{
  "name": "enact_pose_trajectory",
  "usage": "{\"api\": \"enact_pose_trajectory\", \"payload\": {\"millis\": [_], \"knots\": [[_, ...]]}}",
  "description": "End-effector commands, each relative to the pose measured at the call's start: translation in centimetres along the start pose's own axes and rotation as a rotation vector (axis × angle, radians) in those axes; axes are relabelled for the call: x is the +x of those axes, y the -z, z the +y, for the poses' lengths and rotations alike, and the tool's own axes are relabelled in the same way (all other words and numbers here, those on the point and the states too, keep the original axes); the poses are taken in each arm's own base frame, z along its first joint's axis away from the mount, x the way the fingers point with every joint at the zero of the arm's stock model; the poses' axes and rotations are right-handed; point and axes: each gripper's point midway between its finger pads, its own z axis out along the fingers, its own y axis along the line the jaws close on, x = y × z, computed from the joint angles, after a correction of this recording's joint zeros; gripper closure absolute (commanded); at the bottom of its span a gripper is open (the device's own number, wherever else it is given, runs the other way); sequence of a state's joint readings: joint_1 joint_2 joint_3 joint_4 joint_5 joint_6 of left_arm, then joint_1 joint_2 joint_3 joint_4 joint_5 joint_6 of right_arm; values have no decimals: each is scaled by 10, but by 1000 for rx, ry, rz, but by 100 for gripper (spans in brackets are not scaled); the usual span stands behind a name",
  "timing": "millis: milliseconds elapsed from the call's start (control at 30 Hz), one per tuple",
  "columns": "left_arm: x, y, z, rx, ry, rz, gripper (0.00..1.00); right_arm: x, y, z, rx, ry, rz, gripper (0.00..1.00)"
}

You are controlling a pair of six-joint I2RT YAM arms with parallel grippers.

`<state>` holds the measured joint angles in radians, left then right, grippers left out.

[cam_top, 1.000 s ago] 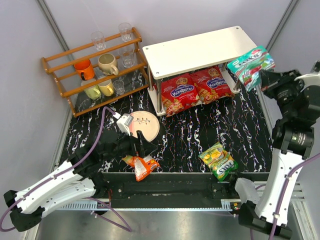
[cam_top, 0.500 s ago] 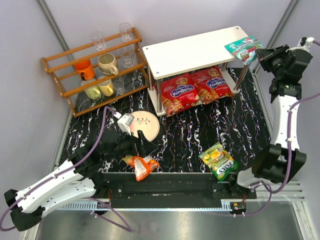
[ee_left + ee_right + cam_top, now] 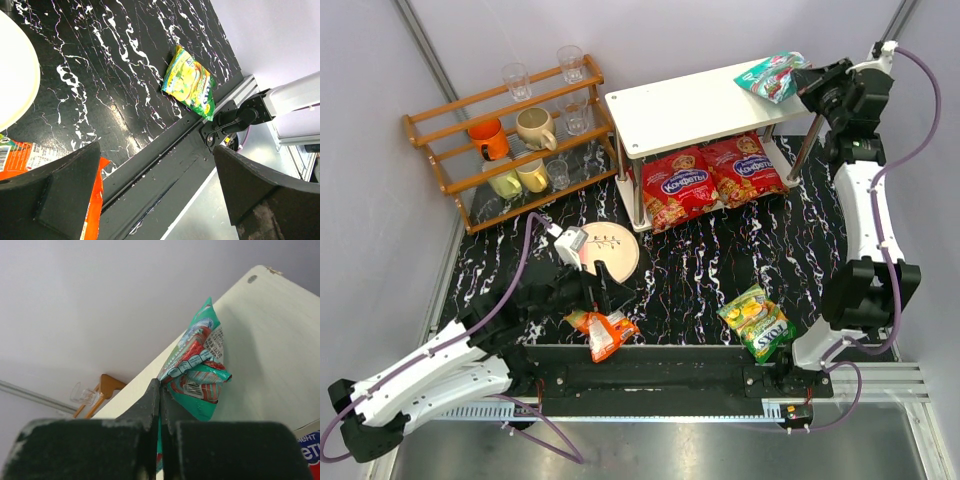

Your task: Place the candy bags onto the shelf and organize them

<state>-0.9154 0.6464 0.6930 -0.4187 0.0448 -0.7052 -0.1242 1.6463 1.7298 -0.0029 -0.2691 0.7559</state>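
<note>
Right gripper (image 3: 802, 80) pinches teal bag (image 3: 772, 76) above shelf (image 3: 700, 108).
The bag juts forward from its pressed-together fingertips, over the top tier's corner; the left gripper (image 3: 157, 200), jaws spread wide, hovers with the orange bag (image 3: 603, 333) just beside one finger.

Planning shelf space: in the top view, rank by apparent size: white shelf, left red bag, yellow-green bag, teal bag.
1. white shelf
2. left red bag
3. yellow-green bag and teal bag look alike; the teal one is held high, nearer the camera, so unranked.
</note>
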Motion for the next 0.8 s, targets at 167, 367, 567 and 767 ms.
{"api": "enact_pose_trajectory", "payload": {"millis": [167,367,567,767], "knots": [[-4,5,2,2,1,-42,1,-17,-13,-17,76,23,-149,100],[-3,4,3,-1,3,-36,1,-16,-4,-23,92,16,-180,100],[-3,5,1,6,3,-33,1,-13,-2,-15,56,39,-159,50],[-5,7,0,9,3,-41,1,-38,30,1,80,116,-243,11]]}}
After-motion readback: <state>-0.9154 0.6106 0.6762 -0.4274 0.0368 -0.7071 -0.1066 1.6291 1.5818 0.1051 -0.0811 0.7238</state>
